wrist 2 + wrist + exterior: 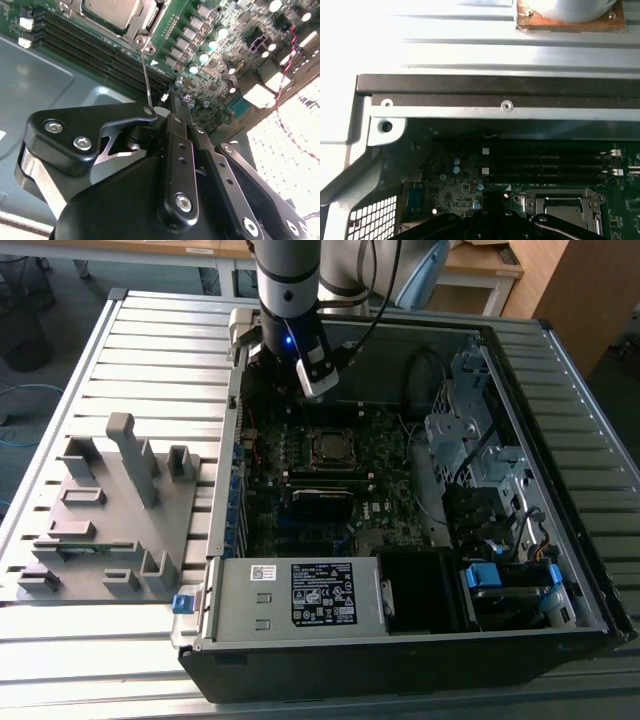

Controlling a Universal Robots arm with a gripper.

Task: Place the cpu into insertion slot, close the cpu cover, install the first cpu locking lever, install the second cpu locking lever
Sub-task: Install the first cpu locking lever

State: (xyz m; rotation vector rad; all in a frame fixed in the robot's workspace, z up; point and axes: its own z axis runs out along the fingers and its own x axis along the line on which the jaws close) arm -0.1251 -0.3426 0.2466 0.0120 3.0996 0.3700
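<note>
Silver slats of the table (pixel 150 350) carried an open computer case (pixel 400 660) in the exterior view. The arm reached down into the case so that the gripper (pixel 319 383) hung over the green board. The socket (pixel 332 447) lay a little beyond the fingertips, toward the near side of the case. A grey holder of moulded pegs (pixel 110 510) stood outside the case, well away from the fingers, apparently a rest for parts.

In the second wrist view the gripper (pixel 175 100) had its fingers (pixel 179 150) pressed together, with no gap to be seen at the tips. Ahead of them the chip (pixel 112 10) lay flat inside the socket, and the cover (pixel 145 22) was folded down around it, so seating and covering looked done. A thin wire lever (pixel 145 75) rose from the socket's corner straight toward the fingers and ended just beside them. Whether it was pinched or only brushed could not be told. It stood raised rather than hooked down, which suggested that the locking step was in hand and would explain the low, close pose.

In the first wrist view the gripper (pixel 485 220) sat beside the cover (pixel 530 205), with the memory sticks (pixel 545 165) beyond the fingers and the case's rim farther off.
</note>
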